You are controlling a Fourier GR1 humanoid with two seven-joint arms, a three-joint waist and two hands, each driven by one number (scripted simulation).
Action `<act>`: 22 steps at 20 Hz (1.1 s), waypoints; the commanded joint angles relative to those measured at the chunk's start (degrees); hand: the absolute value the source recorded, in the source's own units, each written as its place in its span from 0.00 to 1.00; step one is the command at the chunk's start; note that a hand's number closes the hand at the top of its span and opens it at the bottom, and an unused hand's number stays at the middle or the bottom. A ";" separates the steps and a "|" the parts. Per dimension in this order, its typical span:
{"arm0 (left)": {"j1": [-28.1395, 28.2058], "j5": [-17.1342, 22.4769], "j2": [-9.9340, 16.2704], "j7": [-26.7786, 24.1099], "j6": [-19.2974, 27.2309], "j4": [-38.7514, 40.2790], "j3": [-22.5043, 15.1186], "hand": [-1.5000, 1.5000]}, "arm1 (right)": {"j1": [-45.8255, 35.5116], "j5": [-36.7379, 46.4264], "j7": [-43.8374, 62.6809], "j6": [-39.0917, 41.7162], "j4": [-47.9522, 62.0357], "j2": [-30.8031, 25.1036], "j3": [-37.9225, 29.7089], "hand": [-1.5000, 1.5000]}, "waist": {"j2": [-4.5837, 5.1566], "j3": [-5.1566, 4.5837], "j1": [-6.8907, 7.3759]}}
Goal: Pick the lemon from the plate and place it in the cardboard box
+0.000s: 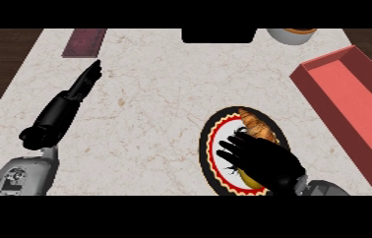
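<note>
Right hand: my black right hand (260,158) is down over the round black plate with the red and yellow rim (208,138), fingers spread and bending over the food, palm covering part of the dish.
Lemon: the yellow lemon (251,179) peeks out just under my palm at the plate's near side, touching my hand; I cannot tell whether my fingers have closed round it.
Croissant: a golden-brown croissant (256,124) lies on the plate's far side, just past my fingertips.
Box: the long red-sided cardboard box (341,92) sits on the pale marble bench (152,114), right of the plate, apart from my hand.
Left hand: my left hand (88,77) is held on edge above the bench at far left, fingers straight, released.
</note>
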 commanded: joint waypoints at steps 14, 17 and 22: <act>-3.58 -4.05 -4.84 1.91 -0.33 1.56 0.06 0.50 | -1.39 10.45 -9.19 -7.62 16.45 5.97 -1.96 0.00 | 0.06 0.00 -0.04; 0.24 -1.81 -3.06 4.07 -2.14 -5.36 1.71 0.50 | 0.86 9.95 -15.07 -8.72 9.40 1.03 -1.23 1.00 | -0.12 0.01 0.08; 0.96 -1.43 -3.23 3.21 -3.28 -4.38 2.35 0.50 | -0.46 12.61 -13.26 -14.03 11.40 8.63 -0.86 1.00 | -0.09 0.00 0.07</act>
